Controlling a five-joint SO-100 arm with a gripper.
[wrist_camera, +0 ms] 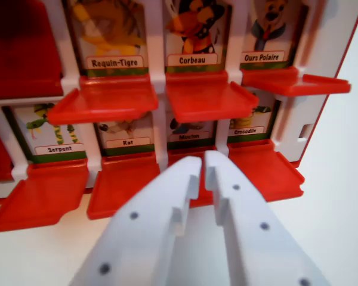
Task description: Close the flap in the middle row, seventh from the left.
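The Corbeau flap (210, 98) is the red flap that lies open and about level under the Corbeau card (193, 33), in the upper of the two rows of open flaps, just above and beyond the gripper's tips. Its long edge runs left to right across the wrist view, and its flat face points up, sticking out from the board toward the camera. The white gripper (203, 159) reaches up from the bottom of the view toward the board, its two fingers nearly together with only a thin gap between them, holding nothing. The tips sit in front of the Mouton card (190, 132) and its open flap (197, 179), which they partly hide. Beside it lie the open Rat flap (120, 185), Serpent flap (42, 193) and Crocodile flap (268, 170). Above, the Requin-Tigre flap (107, 98) and Ours Polaire flap (298, 81) also stand open. A shut red flap (21, 50) fills the top left.
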